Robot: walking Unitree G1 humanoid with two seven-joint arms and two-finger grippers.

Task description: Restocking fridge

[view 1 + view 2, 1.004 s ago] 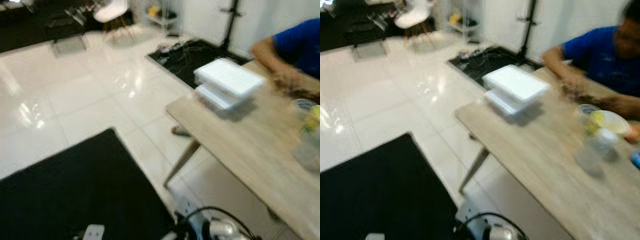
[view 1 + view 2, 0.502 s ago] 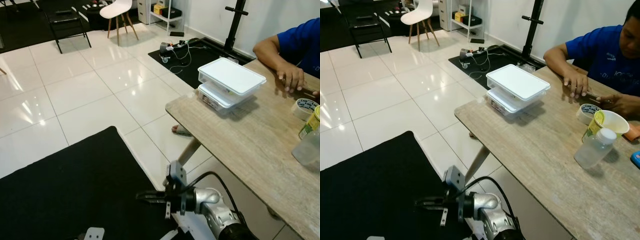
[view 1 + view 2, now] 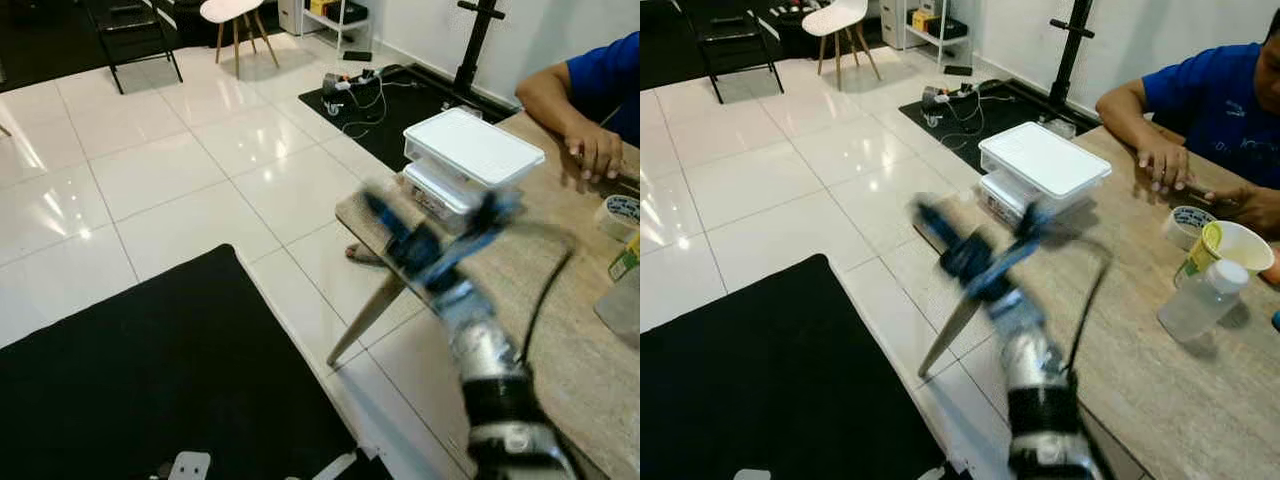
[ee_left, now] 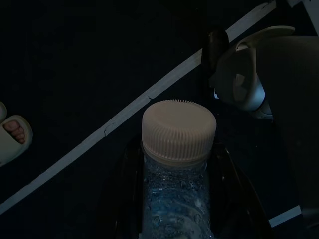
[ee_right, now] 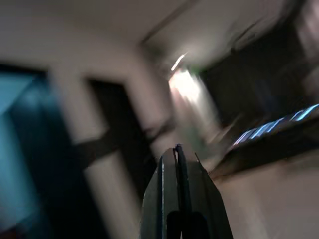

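A capped water bottle [image 4: 178, 169] stands upright between the two black fingers of the left gripper [image 4: 177, 199], which clamp its sides just under the ribbed cap, high over the black mat [image 4: 75, 59]. The step looks like carrying stock toward the fridge; next comes walking it there upright. The right gripper [image 5: 178, 164], fingers pressed together and holding nothing, swings blurred near the stacked white containers [image 3: 465, 160] on the wooden table [image 3: 560, 330]; its aim is hard to judge.
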